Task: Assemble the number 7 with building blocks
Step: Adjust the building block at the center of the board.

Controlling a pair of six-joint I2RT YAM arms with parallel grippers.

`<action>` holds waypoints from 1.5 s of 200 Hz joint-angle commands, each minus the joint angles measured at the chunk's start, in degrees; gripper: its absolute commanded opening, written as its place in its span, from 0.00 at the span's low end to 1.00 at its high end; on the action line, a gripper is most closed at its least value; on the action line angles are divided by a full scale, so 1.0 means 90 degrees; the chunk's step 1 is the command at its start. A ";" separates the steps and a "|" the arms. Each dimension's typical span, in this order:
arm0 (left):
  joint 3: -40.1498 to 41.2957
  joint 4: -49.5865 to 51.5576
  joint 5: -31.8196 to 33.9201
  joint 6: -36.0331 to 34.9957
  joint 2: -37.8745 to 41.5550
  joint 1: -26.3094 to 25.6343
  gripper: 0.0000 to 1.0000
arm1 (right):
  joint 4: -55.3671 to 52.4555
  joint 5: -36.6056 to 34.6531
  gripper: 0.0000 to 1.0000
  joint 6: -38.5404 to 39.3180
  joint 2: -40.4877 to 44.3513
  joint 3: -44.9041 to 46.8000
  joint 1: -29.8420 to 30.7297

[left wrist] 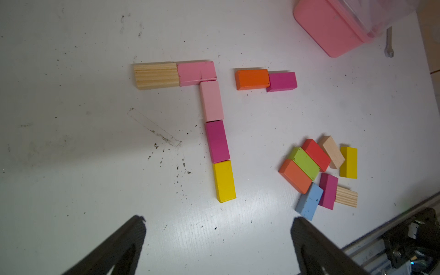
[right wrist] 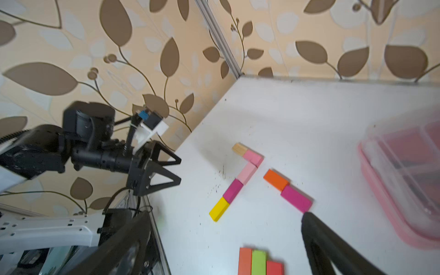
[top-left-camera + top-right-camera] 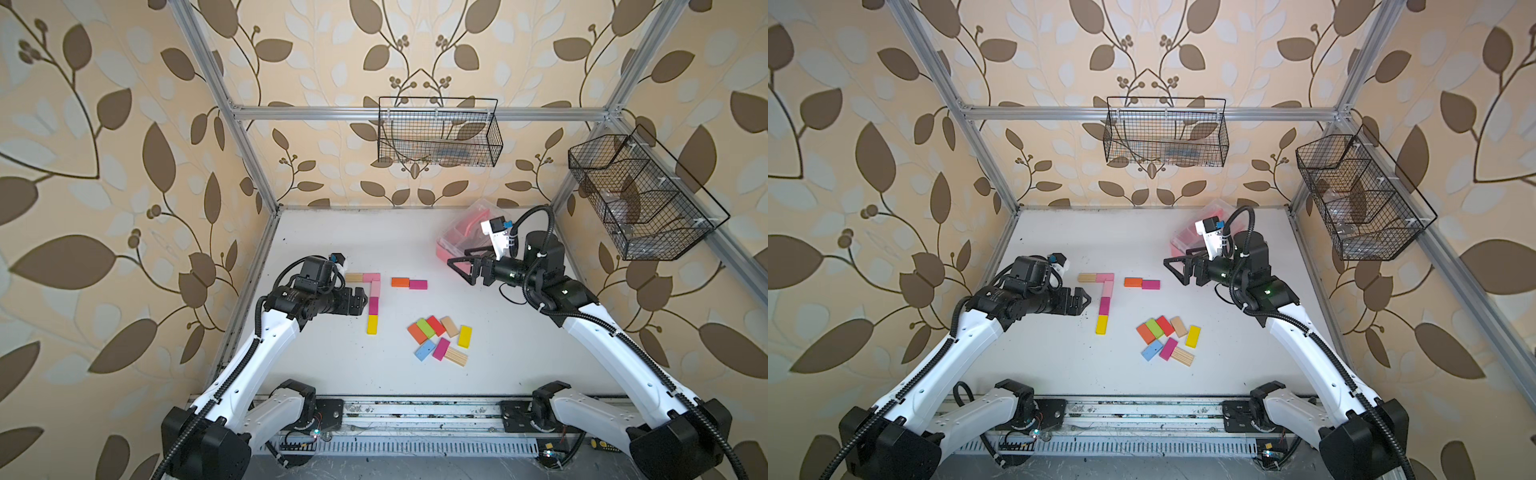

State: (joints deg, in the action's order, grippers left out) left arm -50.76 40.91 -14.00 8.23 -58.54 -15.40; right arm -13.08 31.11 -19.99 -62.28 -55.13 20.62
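Left fingers (image 1: 128,238) apart, empty; five-block 7 (image 1: 211,100) near.

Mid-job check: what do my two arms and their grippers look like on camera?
The left arm and right arm have white shells, black joints and black ribbed cables running alongside. The left gripper and right gripper are black, with hollow triangular fingers. A white camera mount sits on each wrist.

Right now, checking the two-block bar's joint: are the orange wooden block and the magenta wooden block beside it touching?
Touching. Left wrist view shows the orange block abutting the magenta block.
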 commanded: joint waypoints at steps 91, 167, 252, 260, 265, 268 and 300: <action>-0.1127 -0.0852 -0.2078 0.0699 -0.1987 0.0020 0.97 | 0.1230 -0.1421 0.98 -0.2543 -0.2385 0.0980 0.1357; -0.0584 -0.0879 -0.2180 0.0313 -0.1648 0.0518 0.97 | 0.2747 -0.1820 0.96 -0.3598 -0.4272 0.0326 0.1750; -0.0480 -0.0824 -0.2224 0.0218 -0.1415 0.0686 0.98 | 0.2888 -0.2297 0.95 -0.3466 -0.4876 0.0133 0.1693; -0.0483 -0.0824 -0.2233 0.0218 -0.1413 0.0686 0.98 | 0.2902 -0.2292 0.95 -0.3454 -0.4910 0.0133 0.1682; -0.0483 -0.0824 -0.2233 0.0218 -0.1414 0.0686 0.98 | 0.2907 -0.2309 0.94 -0.3437 -0.4948 0.0113 0.1669; -0.0483 -0.0824 -0.2234 0.0218 -0.1415 0.0686 0.98 | 0.2907 -0.2315 0.95 -0.3429 -0.4953 0.0116 0.1663; -0.0479 -0.0843 -0.2263 0.0249 -0.1425 0.0695 0.98 | 0.3017 -0.2286 0.94 -0.3443 -0.5098 0.0091 0.1595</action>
State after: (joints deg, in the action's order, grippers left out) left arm -55.33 32.91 -32.67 11.53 -72.49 -10.00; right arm 14.04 11.94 -50.94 -105.93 -53.39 35.51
